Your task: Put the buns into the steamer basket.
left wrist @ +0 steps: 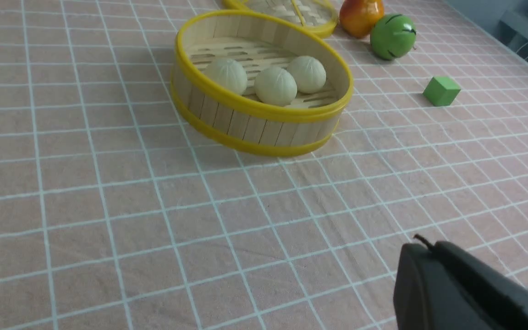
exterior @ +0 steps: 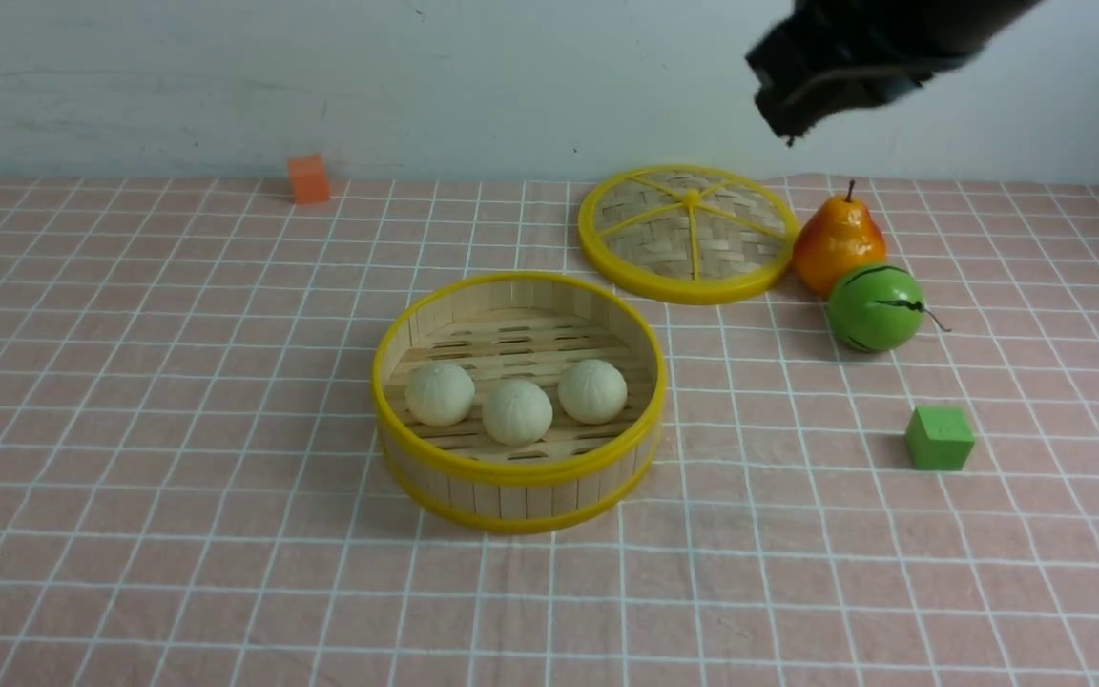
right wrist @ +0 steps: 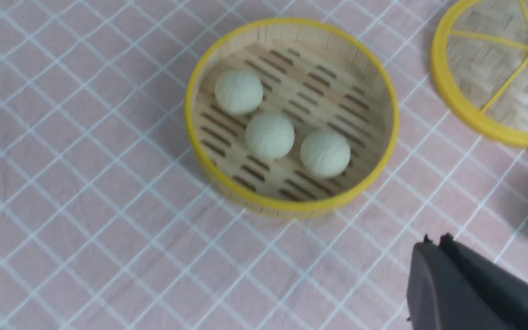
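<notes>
1. At the lower right of my left wrist view, my left gripper (left wrist: 424, 243) has its fingers together.
2. In the front view's centre, the steamer basket (exterior: 521, 470) holds all three buns (exterior: 517, 412) on its slats.
3. Right of centre sits a green block (exterior: 939, 439); beyond it, the green striped fruit (exterior: 876, 307).
4. My right gripper (exterior: 791, 138), fingers together, hangs at the upper right.
</notes>
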You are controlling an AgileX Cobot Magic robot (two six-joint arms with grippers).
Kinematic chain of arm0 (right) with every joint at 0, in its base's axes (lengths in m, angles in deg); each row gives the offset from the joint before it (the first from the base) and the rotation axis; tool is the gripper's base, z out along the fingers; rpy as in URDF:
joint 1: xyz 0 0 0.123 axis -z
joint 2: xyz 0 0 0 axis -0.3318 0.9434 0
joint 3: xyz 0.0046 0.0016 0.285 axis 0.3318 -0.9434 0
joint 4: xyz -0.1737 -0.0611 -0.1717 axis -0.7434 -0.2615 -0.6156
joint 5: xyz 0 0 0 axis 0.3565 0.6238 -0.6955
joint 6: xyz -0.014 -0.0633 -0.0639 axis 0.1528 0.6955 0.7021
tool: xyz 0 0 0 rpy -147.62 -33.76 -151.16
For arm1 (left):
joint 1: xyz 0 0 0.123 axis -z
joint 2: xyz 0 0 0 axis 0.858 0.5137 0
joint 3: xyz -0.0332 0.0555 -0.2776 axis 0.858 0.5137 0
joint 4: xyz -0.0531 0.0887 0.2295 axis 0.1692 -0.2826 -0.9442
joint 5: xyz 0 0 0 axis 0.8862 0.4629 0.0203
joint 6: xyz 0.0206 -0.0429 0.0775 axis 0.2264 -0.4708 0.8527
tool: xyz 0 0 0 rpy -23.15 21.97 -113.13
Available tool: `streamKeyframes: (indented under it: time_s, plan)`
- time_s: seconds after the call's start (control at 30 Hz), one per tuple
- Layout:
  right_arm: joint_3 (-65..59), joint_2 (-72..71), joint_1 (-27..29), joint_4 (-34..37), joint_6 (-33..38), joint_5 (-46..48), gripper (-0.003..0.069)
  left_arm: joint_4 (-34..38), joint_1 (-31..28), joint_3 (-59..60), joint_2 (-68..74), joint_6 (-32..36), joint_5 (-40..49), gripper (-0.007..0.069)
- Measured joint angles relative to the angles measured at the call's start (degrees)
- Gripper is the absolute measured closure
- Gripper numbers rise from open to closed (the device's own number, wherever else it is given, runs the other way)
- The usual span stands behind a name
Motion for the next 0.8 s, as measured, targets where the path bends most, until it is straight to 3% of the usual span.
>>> streamKeyframes:
  time_s: [0.23,0.53,0.8]
  plan:
    - [-25.01,-17.83,0.0,5.42,2.91,-14.34,0.0676,-0.06,0.0,0.49,0.0,0.0,0.49,0.0628]
    - [-52.26,-41.08,0.0,20.03,15.58,-35.61,0.0671,-0.06,0.0,0.46,0.0,0.0,0.55,0.0625]
    - [-63.67,-53.85,0.0,24.1,20.7,-40.01,0.0665,-0.06,0.0,0.46,0.0,0.0,0.55,0.0622]
